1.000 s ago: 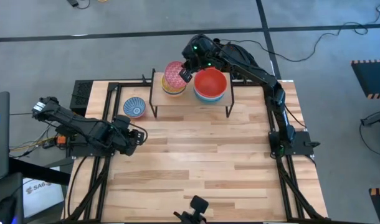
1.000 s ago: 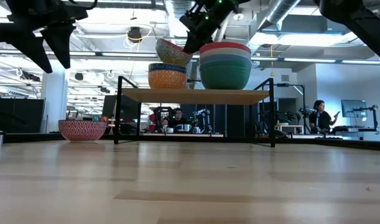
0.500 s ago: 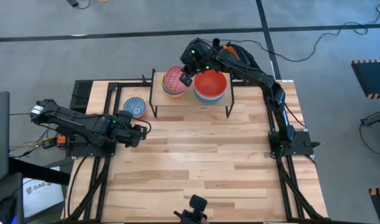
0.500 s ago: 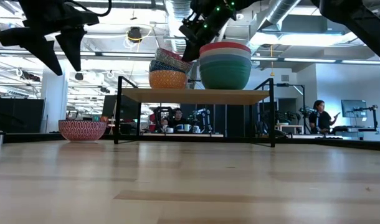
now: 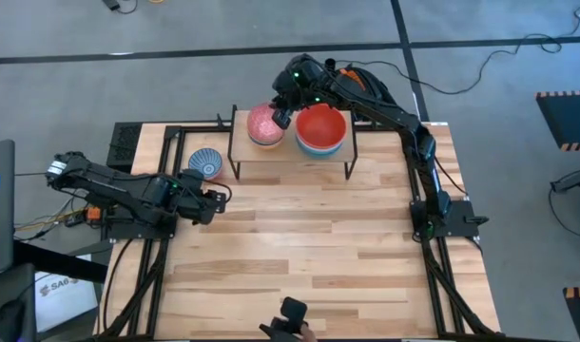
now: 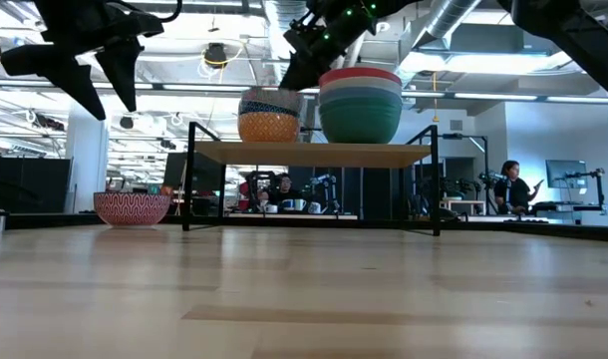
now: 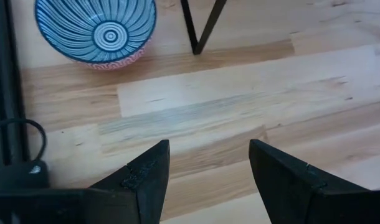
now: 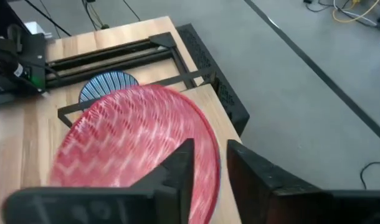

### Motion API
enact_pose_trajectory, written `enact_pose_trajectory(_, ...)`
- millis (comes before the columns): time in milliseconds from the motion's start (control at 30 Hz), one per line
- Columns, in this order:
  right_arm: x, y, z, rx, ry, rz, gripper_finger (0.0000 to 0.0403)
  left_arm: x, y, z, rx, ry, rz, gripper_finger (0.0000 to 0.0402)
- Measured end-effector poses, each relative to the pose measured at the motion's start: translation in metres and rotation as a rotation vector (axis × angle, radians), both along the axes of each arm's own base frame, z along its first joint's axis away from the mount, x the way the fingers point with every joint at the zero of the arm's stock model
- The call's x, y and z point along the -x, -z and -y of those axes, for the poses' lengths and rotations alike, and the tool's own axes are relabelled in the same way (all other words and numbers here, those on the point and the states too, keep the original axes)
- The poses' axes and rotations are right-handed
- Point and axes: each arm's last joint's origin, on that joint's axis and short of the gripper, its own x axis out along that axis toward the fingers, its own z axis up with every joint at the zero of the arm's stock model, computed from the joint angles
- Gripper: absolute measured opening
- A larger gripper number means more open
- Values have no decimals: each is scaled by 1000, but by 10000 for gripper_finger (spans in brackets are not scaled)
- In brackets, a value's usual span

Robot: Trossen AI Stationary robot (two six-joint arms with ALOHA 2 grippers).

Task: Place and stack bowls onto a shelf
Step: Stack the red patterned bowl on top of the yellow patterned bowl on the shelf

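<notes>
Pink patterned bowl tops the shelf's left stack.

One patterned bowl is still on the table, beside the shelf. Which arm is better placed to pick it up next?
Probably the left. The left gripper hovers open just near the blue-and-white bowl on the table. The right gripper is busy at the pink bowl's rim on the shelf.

A robotics lab: exposed ceiling ducts, more robot stations and seated people behind the table.
</notes>
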Motion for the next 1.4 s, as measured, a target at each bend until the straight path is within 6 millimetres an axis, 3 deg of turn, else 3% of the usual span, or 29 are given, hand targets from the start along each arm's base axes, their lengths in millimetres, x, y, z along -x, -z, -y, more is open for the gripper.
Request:
enact_pose_trajectory(200, 0, -3, 4, 2, 13, 40, 183, -1, 0, 1, 28, 5, 9, 203)
enact_pose_trajectory(333, 0, -6, 7, -16, -16, 87, 199, -1, 0, 1, 40, 2, 9, 203)
enact_pose_trajectory(467, -9, 5, 13, -57, -46, 136, 192, -1, 0, 2, 55, -3, 10, 203)
enact_pose_trajectory(567, -5, 20, 19, -107, -34, 57, 178, -1, 0, 4, 69, -2, 14, 203)
enact_pose_trajectory(733, 9, 16, 24, -85, -47, -6, 155, 1, 1, 5, 68, -11, 12, 203)
enact_pose_trajectory(967, 11, 18, 26, -77, -59, -31, 146, 2, 1, 1, 57, -32, -8, 203)
enact_pose_trajectory(1167, 26, -2, 15, -39, -91, -56, 146, 2, 1, 0, 60, -32, -16, 203)
enact_pose_trajectory(1400, 24, -4, -7, -13, -183, -125, 146, 2, 1, 0, 58, -33, -15, 203)
